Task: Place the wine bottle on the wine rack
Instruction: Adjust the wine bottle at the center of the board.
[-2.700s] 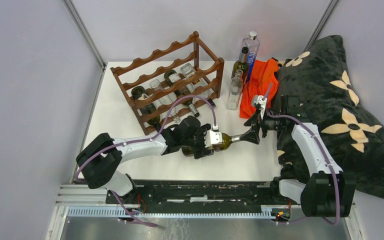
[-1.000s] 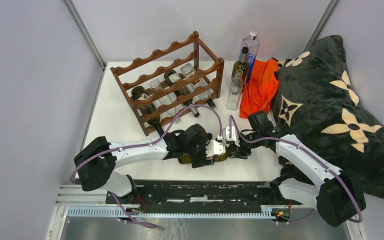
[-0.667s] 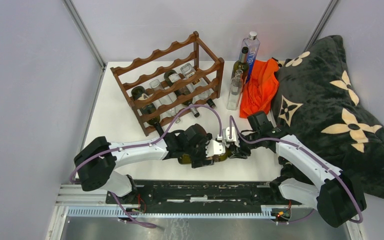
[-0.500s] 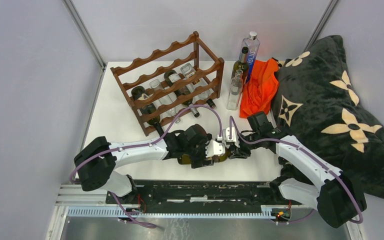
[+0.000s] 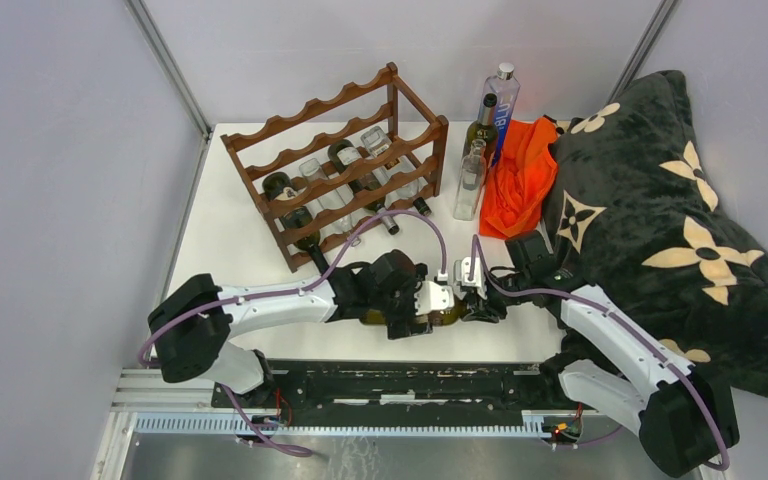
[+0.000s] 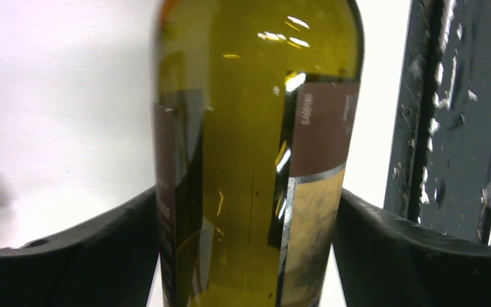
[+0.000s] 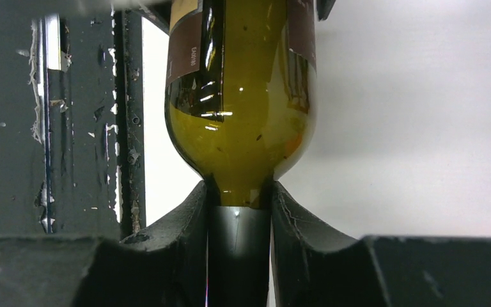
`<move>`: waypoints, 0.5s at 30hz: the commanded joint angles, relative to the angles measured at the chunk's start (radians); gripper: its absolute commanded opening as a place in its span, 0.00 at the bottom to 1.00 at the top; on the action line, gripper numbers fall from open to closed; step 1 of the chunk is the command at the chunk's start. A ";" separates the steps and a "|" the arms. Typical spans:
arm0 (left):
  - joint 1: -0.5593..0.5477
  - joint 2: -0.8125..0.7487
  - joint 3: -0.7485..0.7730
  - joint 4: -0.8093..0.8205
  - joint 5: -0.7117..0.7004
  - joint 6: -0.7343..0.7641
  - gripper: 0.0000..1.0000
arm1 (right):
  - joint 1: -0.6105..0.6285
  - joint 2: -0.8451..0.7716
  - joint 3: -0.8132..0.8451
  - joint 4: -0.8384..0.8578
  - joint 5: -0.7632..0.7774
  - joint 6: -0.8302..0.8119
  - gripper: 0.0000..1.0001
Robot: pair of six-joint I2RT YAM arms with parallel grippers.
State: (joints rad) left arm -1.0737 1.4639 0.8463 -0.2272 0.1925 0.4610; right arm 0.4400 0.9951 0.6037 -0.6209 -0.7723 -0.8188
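Note:
The wine bottle (image 5: 450, 314) is olive-green glass with a brown and gold label. It lies on its side near the table's front edge, neck pointing right. My left gripper (image 5: 412, 300) is opening around its wide body, a black finger on each side of the glass (image 6: 249, 96). My right gripper (image 5: 482, 300) is shut on the dark neck just below the shoulder (image 7: 240, 96), a finger on each side (image 7: 238, 188). The reddish-brown wine rack (image 5: 441, 150) stands at the back left of the table, apart from both grippers.
Several bottles lie in the rack's lower tiers. Three bottles stand upright to its right: dark green (image 5: 480, 128), tall clear (image 5: 502, 95), small clear (image 5: 470, 180). An orange cloth (image 5: 520, 170) and a black flowered blanket (image 5: 660, 200) cover the right side. A metal rail (image 5: 390, 385) borders the near edge.
My right gripper slid from the neck's tip up to the bottle's shoulder and shut on the neck. Bottle and right wrist shifted toward the table's front edge. The left gripper began to open.

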 commanded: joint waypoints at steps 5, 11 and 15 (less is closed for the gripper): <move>0.001 -0.087 0.012 0.137 -0.071 -0.085 1.00 | -0.082 -0.053 -0.017 0.106 -0.150 0.064 0.00; 0.000 -0.200 -0.017 0.129 -0.076 -0.129 1.00 | -0.109 -0.096 -0.036 0.116 -0.170 0.077 0.00; 0.001 -0.302 0.016 0.119 -0.077 -0.220 1.00 | -0.121 -0.120 -0.044 0.128 -0.178 0.089 0.00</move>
State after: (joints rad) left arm -1.0729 1.2682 0.8284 -0.1478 0.1284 0.3645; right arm 0.3305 0.9215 0.5484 -0.5957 -0.8322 -0.7536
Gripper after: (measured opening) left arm 0.994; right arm 0.377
